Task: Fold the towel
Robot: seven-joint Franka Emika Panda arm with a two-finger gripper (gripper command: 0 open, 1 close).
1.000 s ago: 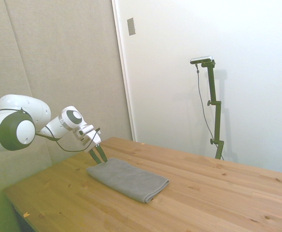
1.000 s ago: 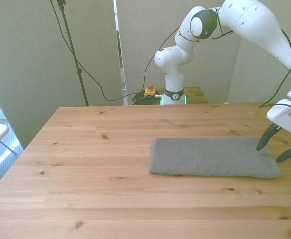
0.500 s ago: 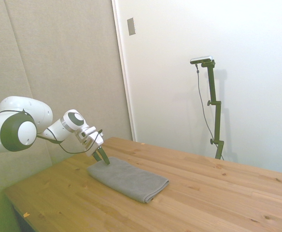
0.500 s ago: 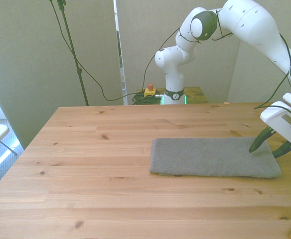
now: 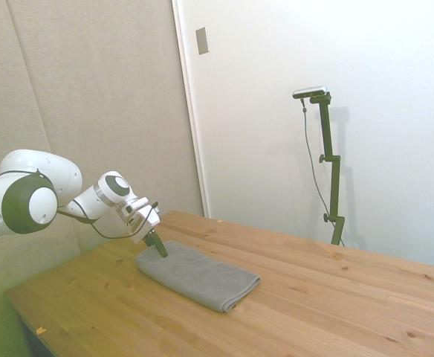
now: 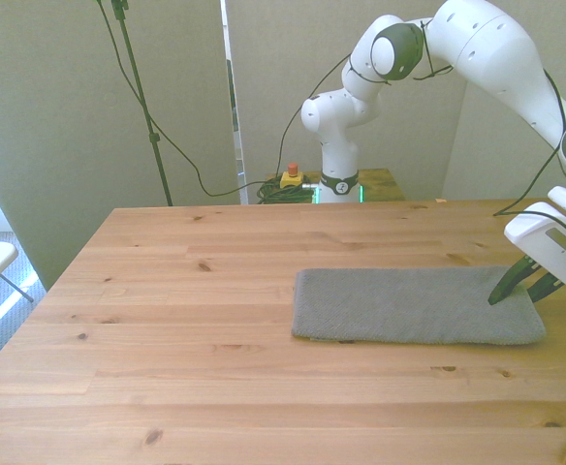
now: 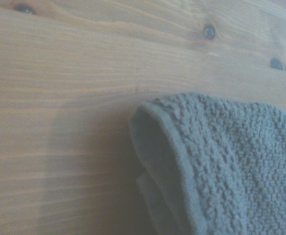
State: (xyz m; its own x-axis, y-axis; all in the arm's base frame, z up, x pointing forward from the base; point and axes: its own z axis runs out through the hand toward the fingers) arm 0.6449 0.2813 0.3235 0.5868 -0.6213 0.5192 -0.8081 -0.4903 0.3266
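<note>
A: Where is the towel [image 6: 414, 306] lying?

B: Flat on the wooden worktop [image 6: 196, 320], toward the front view's right. It is a grey rectangle, folded in layers, with its long side running across that view. In the side view it sits near the arm's end of the worktop [image 5: 328, 297], the towel [image 5: 198, 276] lying at an angle.

A: And the end effector [image 6: 521, 289]?

B: It is at the towel's short end on the front view's right, by the far corner there. The white arm [image 6: 477, 48] comes down to it from above. In the side view the end effector [image 5: 158, 248] points down at the towel's corner nearest the arm.

A: Are the fingers apart or together?

B: Nearly together, with the two dark tips close and the towel's corner edge pinched between them, as far as the front view shows. The side view shows the tips as one dark shape on the cloth.

A: What does the wrist view show?

B: A close look at a towel [image 7: 216, 166] corner: looped grey weave, a rounded thick hem, and a second layer showing under the top one. Bare wood with a few dark knots [image 7: 209, 32] lies beside it.
</note>
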